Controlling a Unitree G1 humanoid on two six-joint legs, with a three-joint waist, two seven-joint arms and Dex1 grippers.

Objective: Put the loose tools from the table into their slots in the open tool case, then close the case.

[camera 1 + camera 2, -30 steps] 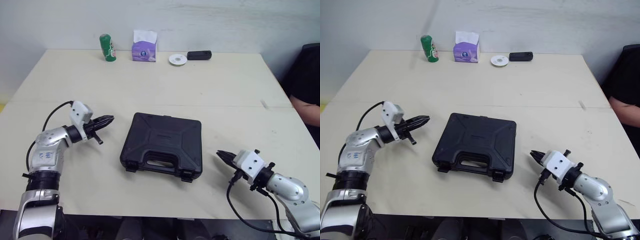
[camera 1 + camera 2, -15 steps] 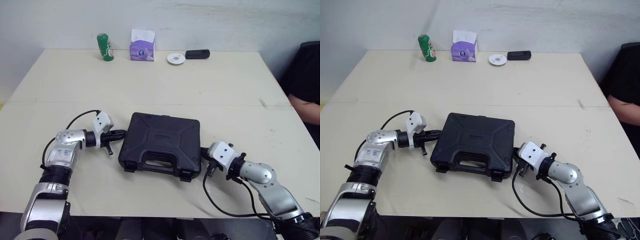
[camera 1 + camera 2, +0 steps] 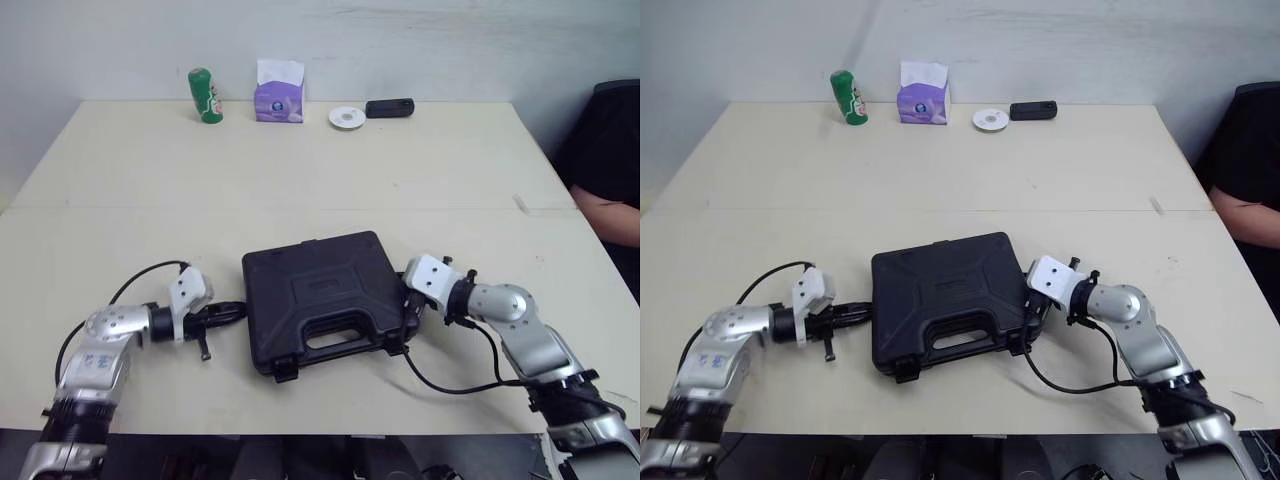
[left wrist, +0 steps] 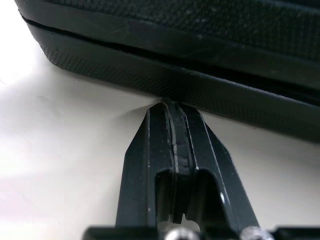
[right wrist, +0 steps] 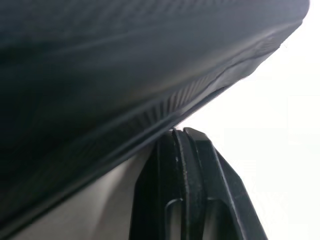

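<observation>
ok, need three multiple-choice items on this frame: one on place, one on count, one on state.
1. Where is the green can?
A. By the far edge of the table
B. On the floor
C. In a person's hand

2. How many things stand along that far edge?
A. Two
B. Four
C. Six

3. What state is the tool case in?
A. Open, lid up
B. Closed, lying flat
C. Standing on end

Answers:
1 A: the can stands at the far edge, beside the tissue box.
2 B: the can, the tissue box, a white disc and a black device.
3 B: the lid is down on the base, with the handle towards the robot.
</observation>
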